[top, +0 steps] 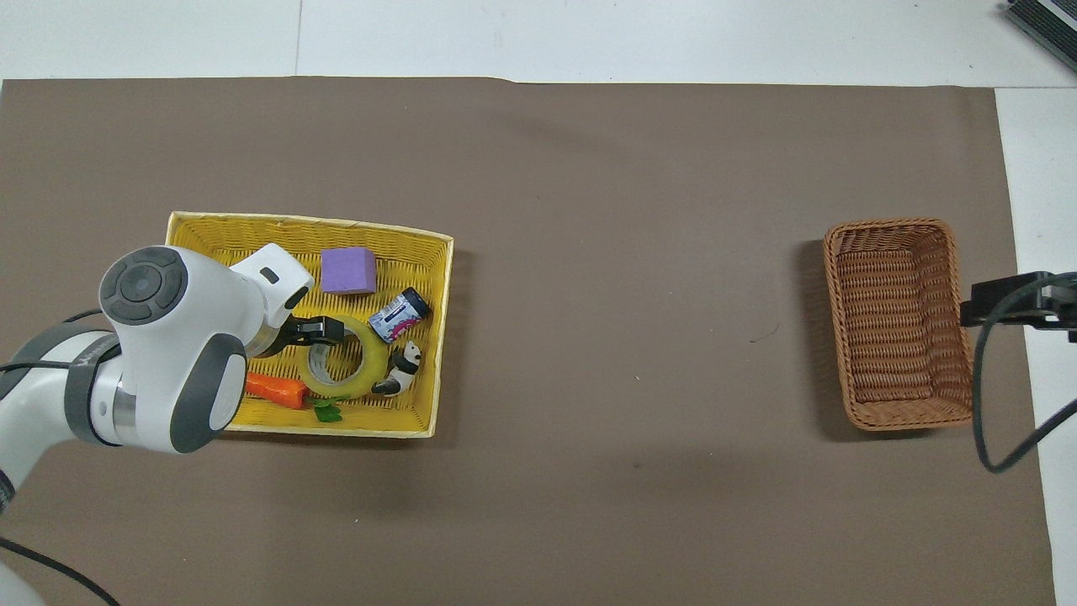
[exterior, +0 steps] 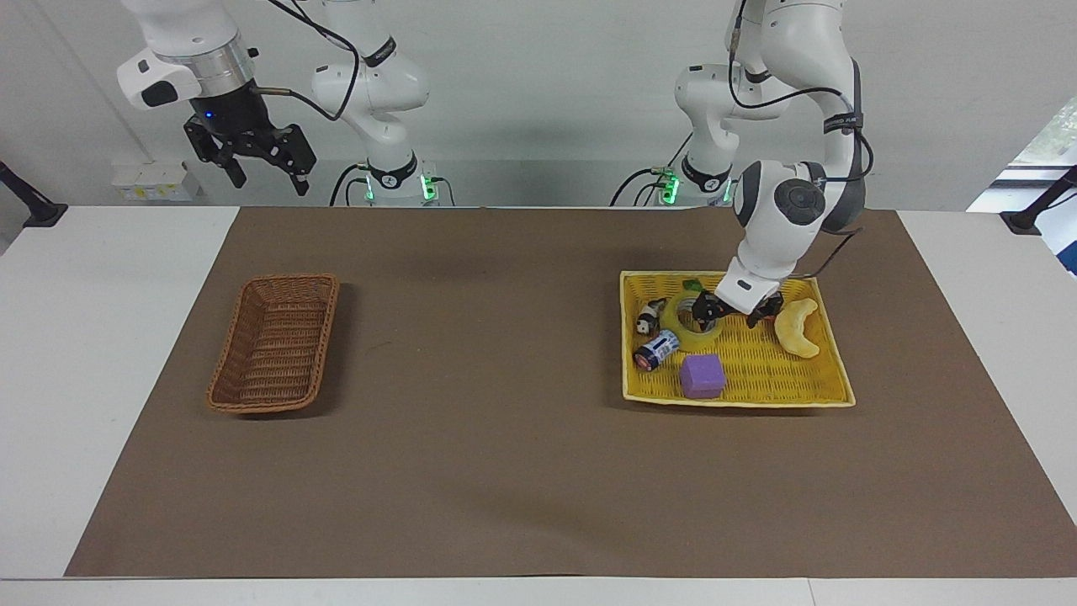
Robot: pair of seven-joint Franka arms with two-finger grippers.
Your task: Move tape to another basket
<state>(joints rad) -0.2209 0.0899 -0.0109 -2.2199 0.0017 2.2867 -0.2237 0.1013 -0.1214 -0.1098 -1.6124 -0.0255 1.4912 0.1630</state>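
One glossy tape [exterior: 692, 320] ring, woven basket [exterior: 274, 343]

No words or numbers can be read here. The small can [exterior: 656, 350] in the yellow tray [exterior: 829, 396] has a blue and white label, but its letters are too tiny to make out. The left arm [exterior: 844, 124] has a dark band with small pale writing, and that is too small to read as well.
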